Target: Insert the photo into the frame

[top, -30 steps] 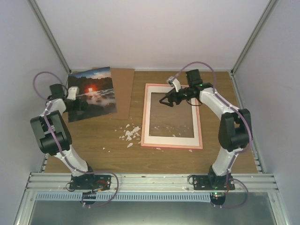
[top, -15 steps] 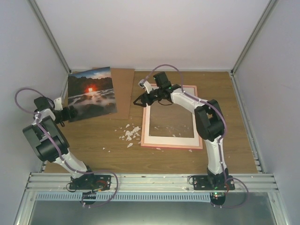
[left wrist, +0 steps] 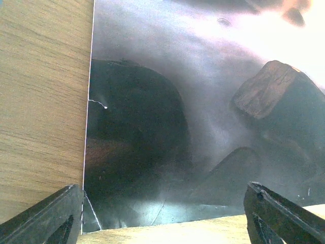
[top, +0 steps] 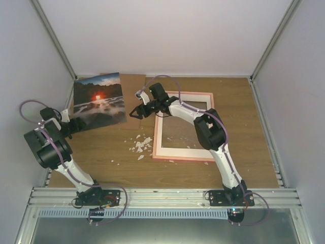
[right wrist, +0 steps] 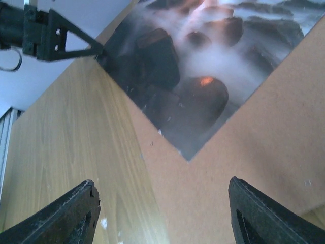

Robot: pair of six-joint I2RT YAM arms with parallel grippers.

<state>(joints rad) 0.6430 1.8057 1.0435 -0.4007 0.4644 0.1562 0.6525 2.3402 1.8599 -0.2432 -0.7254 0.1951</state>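
Gaping both jaws wide, empty; risking pinching the brown backing board [top: 135, 94] with the dark sunset print [top: 99, 99] at ten o'clock.

walls [top: 167, 35] – plain white; table [top: 254, 127] – wood-grain; rail [top: 162, 195] – metal

a plain brown backing board [top: 133, 96] lay flat toward the far left of the wooden table [top: 101, 157]. small white scraps [top: 141, 144] were scattered near the table's middle, just left of a white cardboard mat border [top: 183, 151]. metal rails [top: 167, 195] ran along the near edge.
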